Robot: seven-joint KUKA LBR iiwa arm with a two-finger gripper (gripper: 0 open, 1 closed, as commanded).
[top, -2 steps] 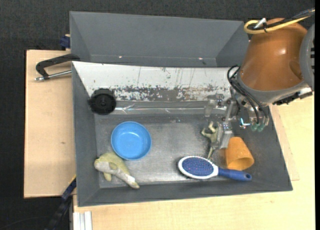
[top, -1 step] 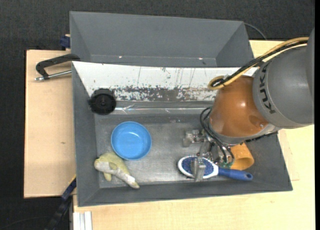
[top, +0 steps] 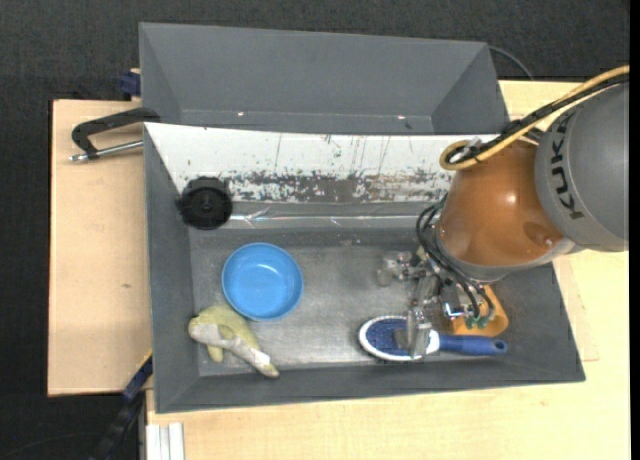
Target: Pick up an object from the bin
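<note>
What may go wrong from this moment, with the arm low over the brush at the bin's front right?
1. The end effector is over the head of the blue and white brush, not its middle. Lifted there, the handle may sag and the brush may slip out.
2. The brush lies close to the front wall of the bin, so the end effector might strike that wall.
</note>
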